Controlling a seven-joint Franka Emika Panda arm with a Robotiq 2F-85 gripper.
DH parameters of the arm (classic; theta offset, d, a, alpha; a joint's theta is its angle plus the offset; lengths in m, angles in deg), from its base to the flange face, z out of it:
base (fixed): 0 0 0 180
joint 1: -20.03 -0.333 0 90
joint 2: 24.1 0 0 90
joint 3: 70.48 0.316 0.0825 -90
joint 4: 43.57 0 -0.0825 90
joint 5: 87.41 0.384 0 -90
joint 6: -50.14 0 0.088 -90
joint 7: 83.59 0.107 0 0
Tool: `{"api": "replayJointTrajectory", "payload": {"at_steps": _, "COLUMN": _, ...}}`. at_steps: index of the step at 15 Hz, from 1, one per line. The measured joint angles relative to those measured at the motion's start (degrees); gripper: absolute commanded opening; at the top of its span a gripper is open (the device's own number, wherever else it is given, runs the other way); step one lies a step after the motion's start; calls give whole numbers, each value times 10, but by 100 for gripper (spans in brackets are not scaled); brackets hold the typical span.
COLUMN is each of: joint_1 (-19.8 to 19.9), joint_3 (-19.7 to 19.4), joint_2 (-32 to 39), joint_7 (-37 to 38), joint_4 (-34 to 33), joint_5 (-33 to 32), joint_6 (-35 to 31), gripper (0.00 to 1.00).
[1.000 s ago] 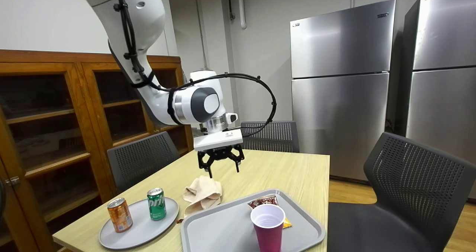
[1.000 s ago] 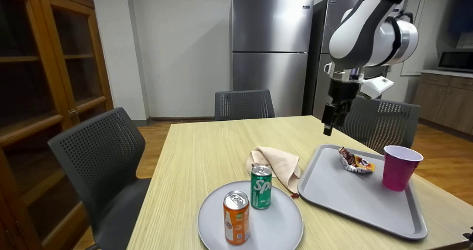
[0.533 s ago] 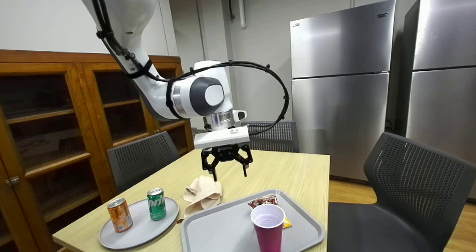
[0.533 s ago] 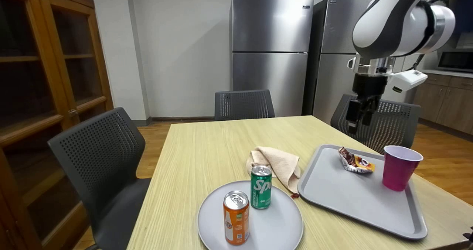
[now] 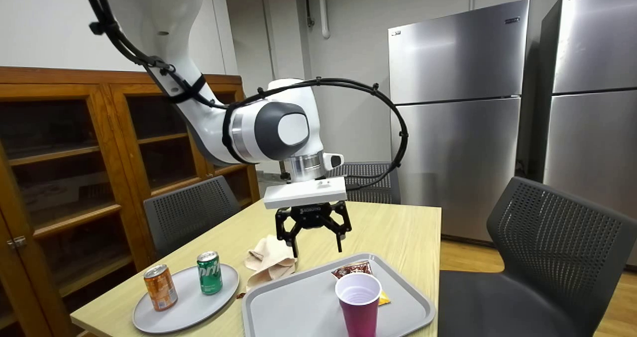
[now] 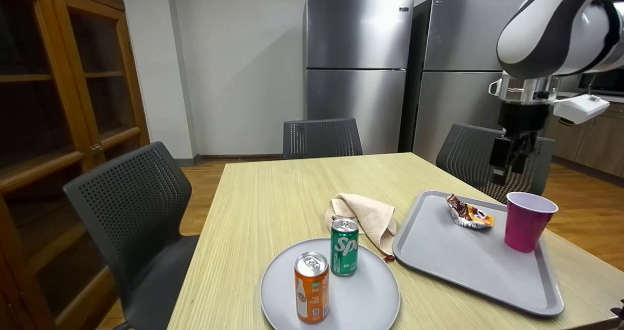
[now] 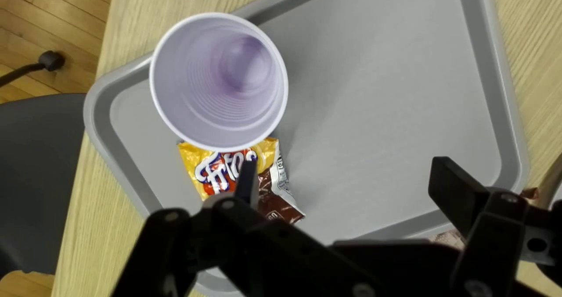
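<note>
The robot arm [image 5: 283, 128] reaches in over the bench [image 5: 398, 227] with its jaws pointing down and spread wide — they are raised higher than the grey tray [image 7: 395, 112] and apart from it in both exterior views. In the wrist view they enter along the bottom edge, one side covering part of a snack bag [image 7: 215, 169], yellow and brown with Fritos lettering. That bag lies crumpled on the tray, near a cup [image 6: 526, 227], magenta outside and pale lilac within, which stands upright close to the tray's edge; in an exterior view a narrow gap shows between the two. By the tray's opposite side a beige cloth [image 6: 363, 213] lies bunched on the bench, with a reddish scrap [image 6: 388, 258] at its corner, too small to identify. Near the cloth sits a round grey plate [image 6: 360, 300] carrying two upright cans — a green Sprite can [image 6: 344, 254] and an orange can [image 6: 312, 296], set apart from each other. Dark chairs [image 5: 557, 257] stand around the bench; steel refrigerators [image 6: 358, 96] and a wooden cabinet [image 5: 110, 128] are farther back.
</note>
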Motion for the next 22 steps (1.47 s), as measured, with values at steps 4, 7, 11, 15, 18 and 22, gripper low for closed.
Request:
{"api": "replayJointTrajectory", "payload": {"at_steps": 4, "joint_1": -2, "joint_3": -4, "joint_2": 2, "joint_7": 0, "joint_4": 2, "joint_5": 0, "joint_6": -1, "gripper": 100}}
{"api": "replayJointTrajectory", "payload": {"at_steps": 7, "joint_1": -2, "joint_3": -4, "joint_2": 3, "joint_7": 0, "joint_4": 2, "joint_5": 0, "joint_6": -1, "gripper": 100}}
{"api": "replayJointTrajectory", "payload": {"at_steps": 11, "joint_1": -2, "joint_3": -4, "joint_2": 3, "joint_7": 0, "joint_4": 2, "joint_5": 0, "joint_6": -1, "gripper": 100}}
{"api": "replayJointTrajectory", "payload": {"at_steps": 15, "joint_1": -2, "joint_3": -4, "joint_2": 5, "joint_7": -1, "joint_4": 2, "joint_5": 0, "joint_6": -5, "gripper": 100}}
{"api": "replayJointTrajectory", "payload": {"at_steps": 18, "joint_1": -2, "joint_3": -4, "joint_2": 10, "joint_7": -8, "joint_4": 2, "joint_5": -5, "joint_6": -11, "gripper": 100}}
{"api": "replayJointTrajectory", "payload": {"at_steps": 22, "joint_1": -2, "joint_3": -5, "joint_2": 27, "joint_7": -28, "joint_4": 0, "joint_5": -5, "joint_6": -21, "gripper": 100}}
